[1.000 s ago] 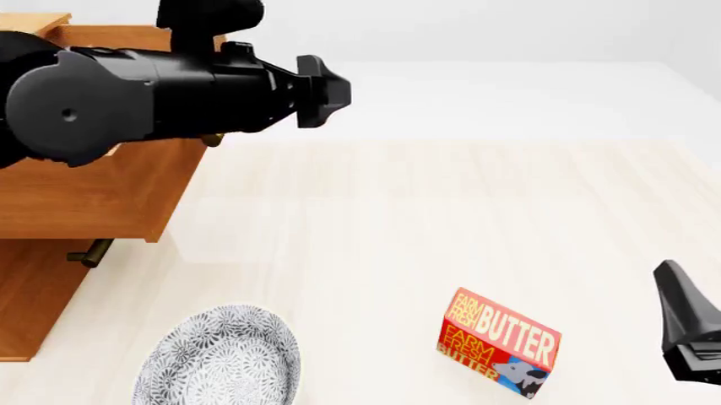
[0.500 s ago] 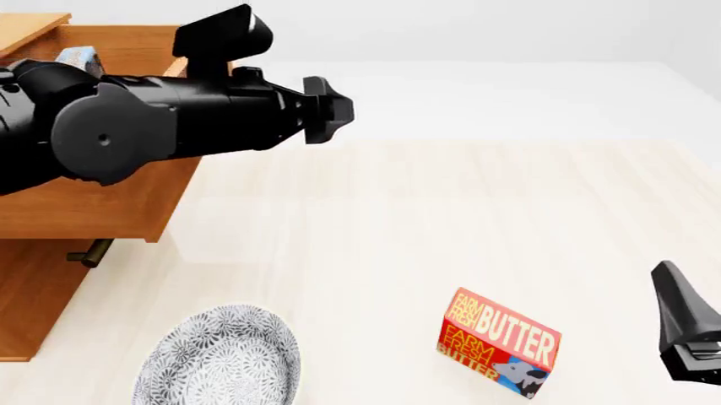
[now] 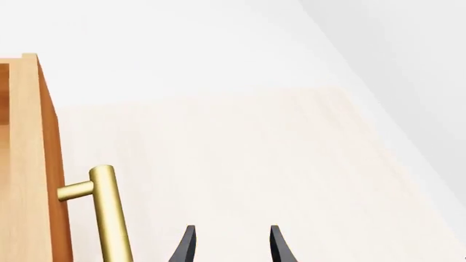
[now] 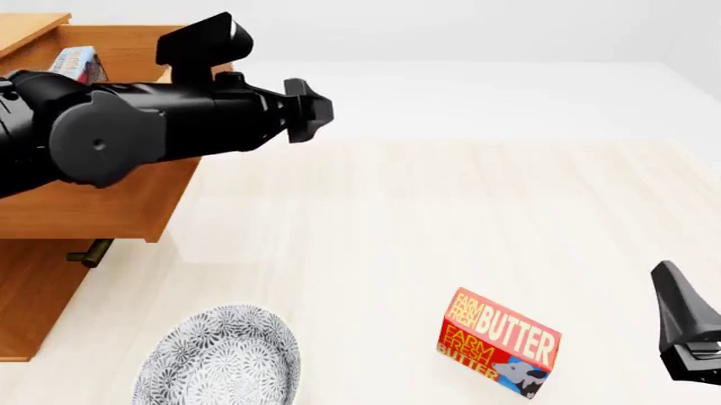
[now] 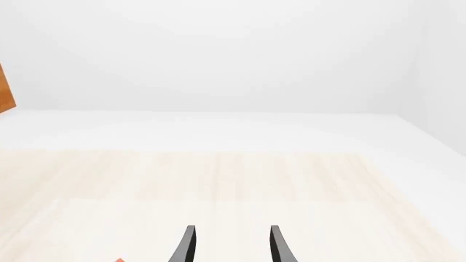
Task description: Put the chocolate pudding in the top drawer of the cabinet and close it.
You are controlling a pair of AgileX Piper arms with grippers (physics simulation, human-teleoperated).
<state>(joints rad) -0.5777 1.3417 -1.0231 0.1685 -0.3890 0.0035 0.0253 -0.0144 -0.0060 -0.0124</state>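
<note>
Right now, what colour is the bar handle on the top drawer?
Shiny brass-gold; the handle on the top drawer shows best in the left wrist view.

Chocolate pudding [image 4: 77, 62] upright inside open top drawer [image 4: 101, 202] of cabinet [image 4: 34, 295].

This is a simulated tabletop scene loosely dressed as a home kitchen, not a real room. The pale wood-grain table [image 4: 474, 219] runs out to a plain white floor and blank white walls with no windows, shelves or fittings, and every surface has the flat, shadow-light look of a render. The kitchen hint comes from the props: a warm brown wooden cabinet [image 4: 67, 211] with brass bar handles at the table's left edge, a patterned grey-and-white plate [image 4: 219, 359] near the front edge, and a red-and-yellow butter box [image 4: 499, 344] to its right. 2 black robot arms reaching over the table give it a test-bench feel.
</note>
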